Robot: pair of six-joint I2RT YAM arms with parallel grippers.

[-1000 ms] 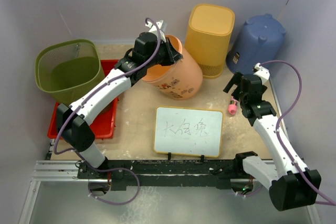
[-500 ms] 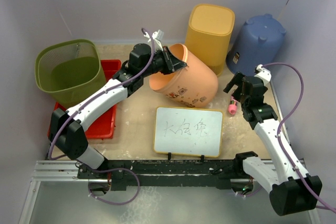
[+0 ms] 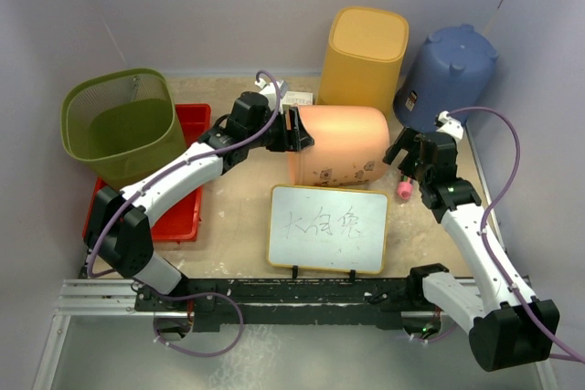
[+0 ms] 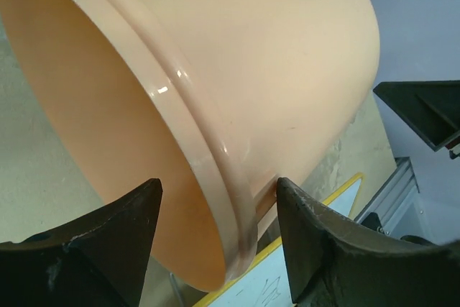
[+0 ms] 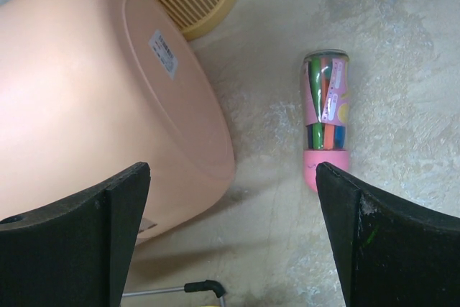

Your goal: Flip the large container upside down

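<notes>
The large container (image 3: 340,143), a peach plastic bucket with small prints, lies on its side in the middle of the table, mouth facing left and base facing right. My left gripper (image 3: 294,130) is at the mouth, open. In the left wrist view its fingers straddle the container's (image 4: 215,70) rim, one inside the mouth and one outside by the wall, so the left gripper (image 4: 219,185) has a gap round the rim. My right gripper (image 3: 409,151) hovers wide open just right of the base. In the right wrist view the container (image 5: 93,91) lies left of the right gripper (image 5: 231,170).
A whiteboard (image 3: 327,227) lies just in front of the container. A yellow bin (image 3: 366,57) and a blue bucket (image 3: 448,66) stand upside down behind. A pink pen case (image 5: 325,116) lies under the right gripper. Green mesh basket (image 3: 119,121) and red tray (image 3: 178,216) at left.
The container has tipped from a tilt, mouth up, onto its side. My left gripper, shut on the rim before, has opened. The right gripper stayed open and edged closer.
</notes>
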